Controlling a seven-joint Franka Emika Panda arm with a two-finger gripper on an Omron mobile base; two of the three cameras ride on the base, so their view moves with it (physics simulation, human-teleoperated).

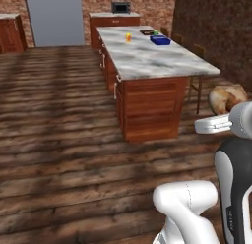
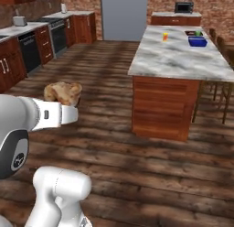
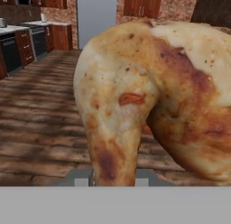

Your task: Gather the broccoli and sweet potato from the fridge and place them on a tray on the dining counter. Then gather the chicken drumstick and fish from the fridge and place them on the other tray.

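Chicken drumstick point(image 3: 149, 96) carried at the gripper, well short of the dining counter point(image 1: 152, 58).

In the hand view the drumstick sits right against the camera: its thin bone end drops down between the finger tips, and the thick meaty end swells up and to the right, so its long axis runs roughly from lower middle to upper right. The gripper point(image 3: 113, 182) looks closed on that narrow end, though the pads are mostly hidden behind the meat. Its skin is golden-brown, blotched with darker roasted patches, rounded and lumpy. In the left base view the drumstick point(image 1: 226, 98) hangs just beyond the white wrist, over dark wooden floor planks. Far ahead of the hand, the marble-topped, wood-sided counter carries a blue tray point(image 1: 160, 40), a darker tray point(image 1: 147, 32) and a small yellow item point(image 1: 128, 37). Beyond stands a grey door-like panel.
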